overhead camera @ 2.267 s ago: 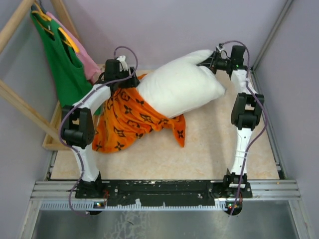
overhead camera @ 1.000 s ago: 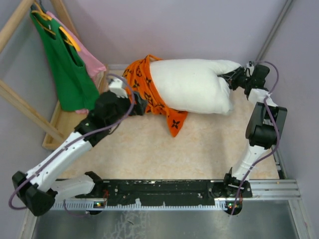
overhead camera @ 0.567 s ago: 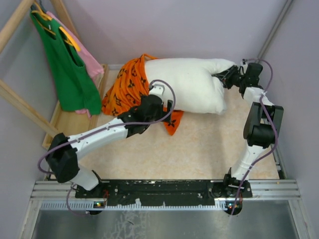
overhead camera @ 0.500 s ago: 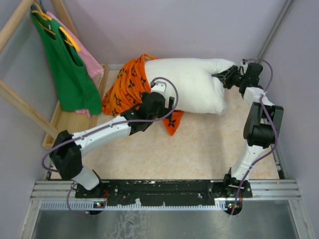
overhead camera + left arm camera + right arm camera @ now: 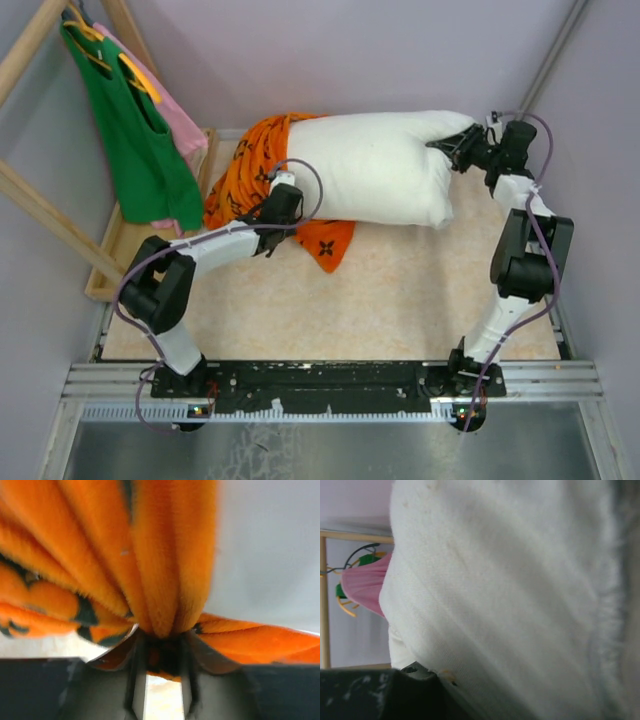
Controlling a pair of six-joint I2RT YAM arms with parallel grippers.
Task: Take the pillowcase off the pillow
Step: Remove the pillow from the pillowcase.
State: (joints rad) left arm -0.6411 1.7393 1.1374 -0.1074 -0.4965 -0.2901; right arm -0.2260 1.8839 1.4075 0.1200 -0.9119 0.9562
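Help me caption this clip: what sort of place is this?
Likely a robotics lab test cell, not a home: the left arm and right arm are bolted to a metal rail, plain lilac walls box in the table, and a green tank top hangs on a bare wooden frame.

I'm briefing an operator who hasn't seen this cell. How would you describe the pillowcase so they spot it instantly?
Near the table's far edge lies a plump white pillow. The pillowcase is the fabric bunched at its left end: bright orange with black motifs, unlike the green tank top and pink garment hanging beside it.
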